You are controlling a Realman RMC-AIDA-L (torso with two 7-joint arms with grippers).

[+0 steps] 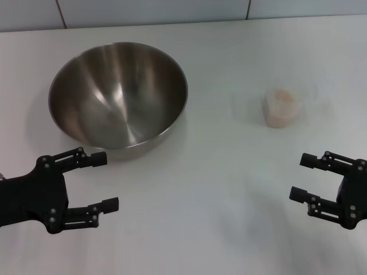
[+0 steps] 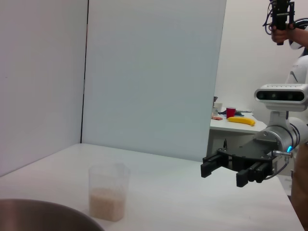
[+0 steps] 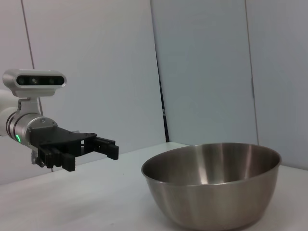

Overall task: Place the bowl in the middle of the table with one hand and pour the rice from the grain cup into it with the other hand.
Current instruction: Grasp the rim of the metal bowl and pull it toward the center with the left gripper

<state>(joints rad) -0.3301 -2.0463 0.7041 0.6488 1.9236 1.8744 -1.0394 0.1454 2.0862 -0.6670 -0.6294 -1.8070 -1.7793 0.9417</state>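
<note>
The steel bowl (image 1: 118, 95) stands on the white table (image 1: 206, 195) at the far left; it also shows in the right wrist view (image 3: 211, 187), and its rim shows in the left wrist view (image 2: 43, 214). The clear grain cup (image 1: 281, 107) with rice (image 1: 281, 103) in it stands at the far right; it also shows in the left wrist view (image 2: 109, 191). My left gripper (image 1: 103, 182) is open and empty, just in front of the bowl. My right gripper (image 1: 303, 177) is open and empty, in front of the cup and well apart from it.
A pale wall (image 1: 172, 11) runs along the table's far edge. In the left wrist view a side table (image 2: 236, 126) with a banana and a red cup stands beyond the panel, off the work table.
</note>
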